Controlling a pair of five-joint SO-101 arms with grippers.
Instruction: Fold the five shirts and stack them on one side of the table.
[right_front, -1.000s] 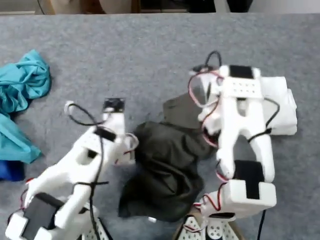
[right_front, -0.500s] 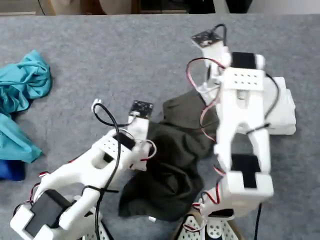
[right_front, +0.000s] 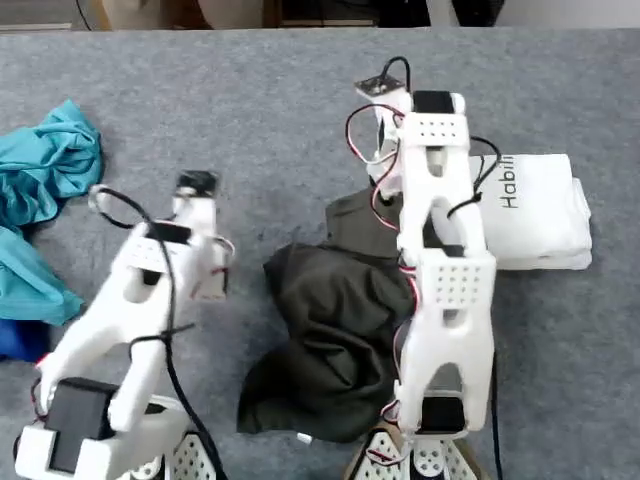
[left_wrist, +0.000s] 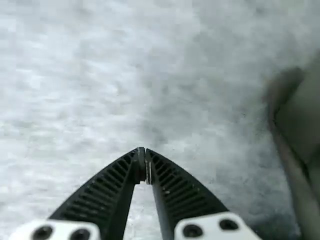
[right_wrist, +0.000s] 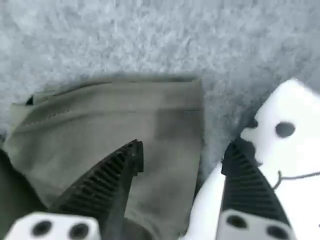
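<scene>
Dark olive shirt (right_front: 335, 340): crumpled, centre of the grey counter (right_front: 250, 100), toward the near edge.
Right hand (right_wrist: 184, 150): fingers wide apart, over the shirt's far right corner; one finger above the cloth, the other past its edge.
Left hand (left_wrist: 141, 162): fingertips together, nothing between them, over bare counter left of the shirt, apart from it.
Folded white shirt (right_front: 540, 215): right side of the counter.
Teal shirt (right_front: 45, 190): bunched at the far left.

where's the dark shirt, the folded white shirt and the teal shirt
dark shirt (right_front: 330, 345), high view, middle of its crumpled body
folded white shirt (right_front: 545, 222), high view, its flat top face
teal shirt (right_front: 50, 165), high view, the upper bunched part
</scene>
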